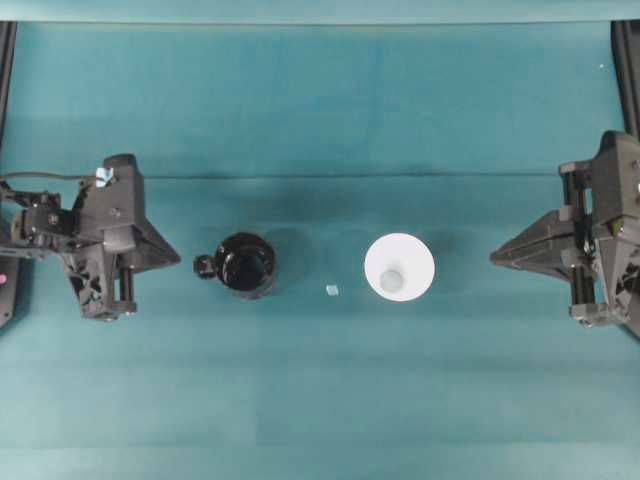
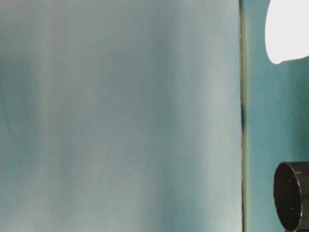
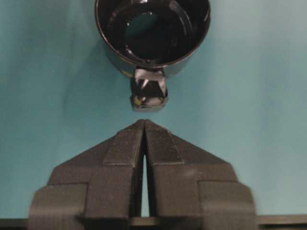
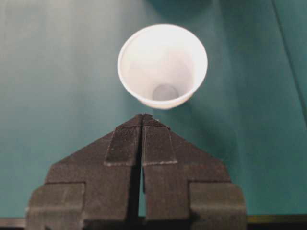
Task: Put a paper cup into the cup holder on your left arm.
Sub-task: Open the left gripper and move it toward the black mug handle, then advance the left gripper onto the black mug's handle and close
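1. Two cups are standing upright on the teal table (image 1: 320,400), well apart: the paper cup (image 1: 399,267) to the right of centre, the cup holder (image 1: 246,264) to the left.
2. The left gripper (image 3: 144,122) is pointing at the holder's knob handle (image 3: 149,93), just short of it; its tips are meeting, with a thin slit showing lower down between the fingers.
3. The right gripper (image 4: 143,117) is sitting closed just before the paper cup, holding nothing.
4. A tiny pale scrap (image 1: 332,290) is lying between the cups.
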Robot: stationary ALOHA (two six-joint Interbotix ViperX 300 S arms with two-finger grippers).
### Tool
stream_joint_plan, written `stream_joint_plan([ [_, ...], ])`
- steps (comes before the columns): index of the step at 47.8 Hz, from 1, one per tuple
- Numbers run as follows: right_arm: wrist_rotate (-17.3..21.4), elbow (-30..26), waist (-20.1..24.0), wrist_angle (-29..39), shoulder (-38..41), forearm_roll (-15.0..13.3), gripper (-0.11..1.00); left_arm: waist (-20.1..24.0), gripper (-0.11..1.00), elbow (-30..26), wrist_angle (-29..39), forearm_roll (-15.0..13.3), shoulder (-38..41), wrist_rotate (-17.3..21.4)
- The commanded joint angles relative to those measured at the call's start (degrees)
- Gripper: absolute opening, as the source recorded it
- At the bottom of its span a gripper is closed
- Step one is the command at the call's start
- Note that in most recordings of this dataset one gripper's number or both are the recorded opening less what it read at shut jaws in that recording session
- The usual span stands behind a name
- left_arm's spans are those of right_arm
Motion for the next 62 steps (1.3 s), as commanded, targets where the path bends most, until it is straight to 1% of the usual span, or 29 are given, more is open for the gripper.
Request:
stream_joint_plan([
  [1, 0.44, -1.58, 0.09, 0.26, 0.18, 0.18, 0.0, -0.09, 0.24, -0.44, -1.85, 0.18, 0.09, 0.09],
  [6, 0.44, -1.67, 0.09, 0.26, 0.18, 0.18, 0.0, -0.18, 0.55, 0.18, -2.64, 0.18, 0.44, 0.09],
  [9, 0.44, -1.58, 0.09, 0.26, 0.18, 0.18, 0.0, -0.26, 0.75, 0.7, -2.64, 0.18, 1.05, 0.0],
  [12, 0.44, -1.58, 0.09, 0.26, 0.18, 0.18, 0.0, -0.62, 0.89, 1.41, -2.9, 0.18, 1.85, 0.0],
  [14, 0.44, -1.67, 0.09, 0.26, 0.18, 0.09, 0.0, -0.79, 0.93, 1.67, -3.16, 0.18, 2.55, 0.0],
  [21, 0.53, -1.58, 0.09, 0.26, 0.18, 0.18, 0.0, -0.97, 0.87, 2.02, -6.86, 0.18, 4.75, -0.09],
  [28, 0.44, -1.67, 0.09, 0.35, 0.18, 0.18, 0.0, -1.41, 0.88, 1.76, -12.57, 0.18, 7.65, -0.09],
  [38, 0.53, -1.58, 0.09, 0.35, 0.18, 0.18, 0.0, -1.41, 0.88, 1.14, -16.7, 0.18, 12.74, -0.09],
  [46, 0.53, -1.58, 0.09, 0.35, 0.18, 0.18, 0.0, -1.32, 0.88, 0.18, -17.84, 0.18, 14.68, -0.09],
  [62, 0.53, -1.58, 0.09, 0.97, 0.18, 0.09, 0.0, -0.53, 0.87, -0.35, -17.67, 0.18, 14.94, 0.0],
])
